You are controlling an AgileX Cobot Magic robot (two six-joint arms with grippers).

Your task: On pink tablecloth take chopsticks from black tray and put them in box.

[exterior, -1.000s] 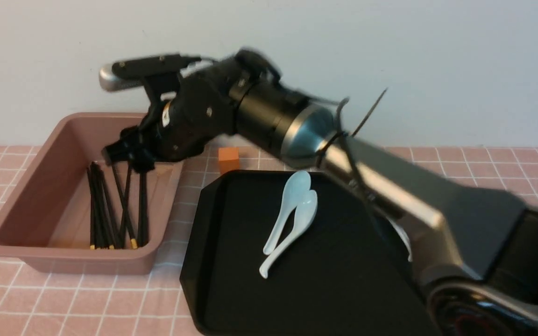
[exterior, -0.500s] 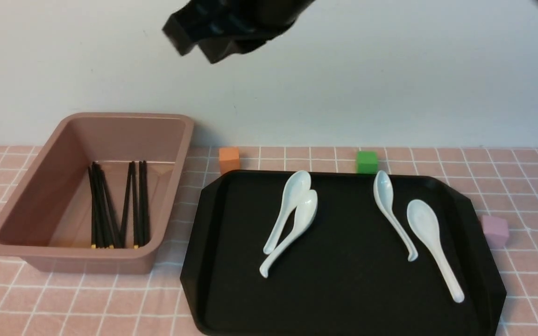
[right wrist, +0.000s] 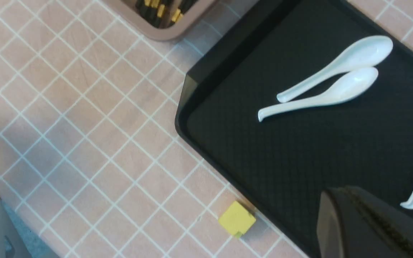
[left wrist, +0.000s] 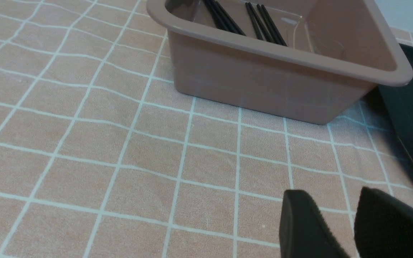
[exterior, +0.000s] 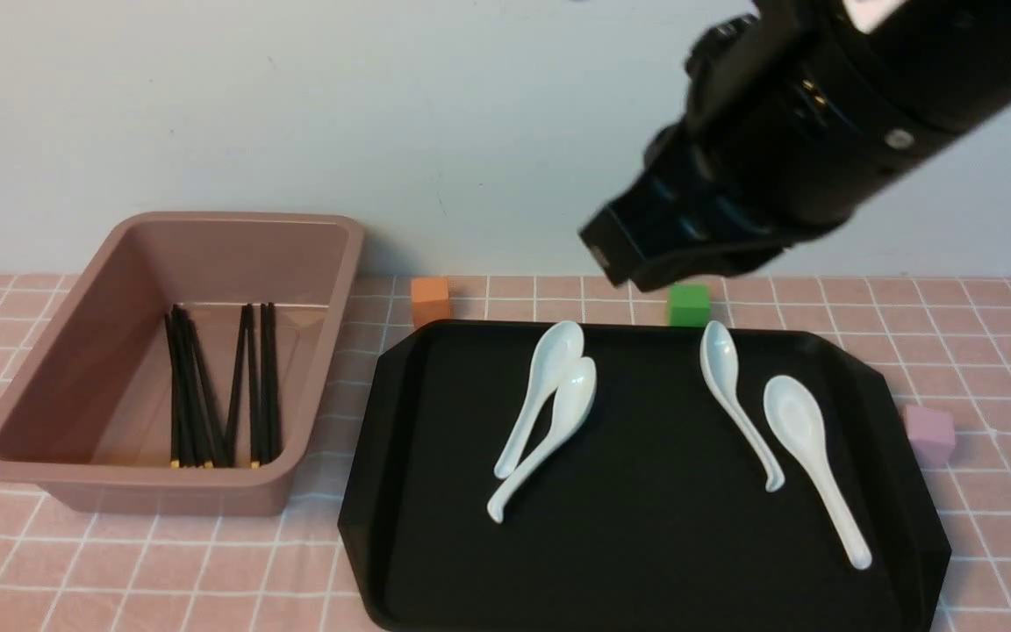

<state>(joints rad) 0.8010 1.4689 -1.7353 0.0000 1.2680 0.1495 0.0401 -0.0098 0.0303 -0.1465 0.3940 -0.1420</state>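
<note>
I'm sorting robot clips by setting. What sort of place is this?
Probably a staged tabletop robot workspace: a gridded pink tablecloth against a plain wall, colored cubes placed around a black tray, and a robot arm overhead.

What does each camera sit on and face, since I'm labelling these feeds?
Front: between the arms, facing forward over the box and tray; the right arm shows.
Left wrist: on the left arm, facing the tablecloth and box; the left claw shows.
Right wrist: on the right arm, facing down over the tray and a yellow cube; the right claw shows.
Shared: front and right wrist both show the white spoons.
</note>
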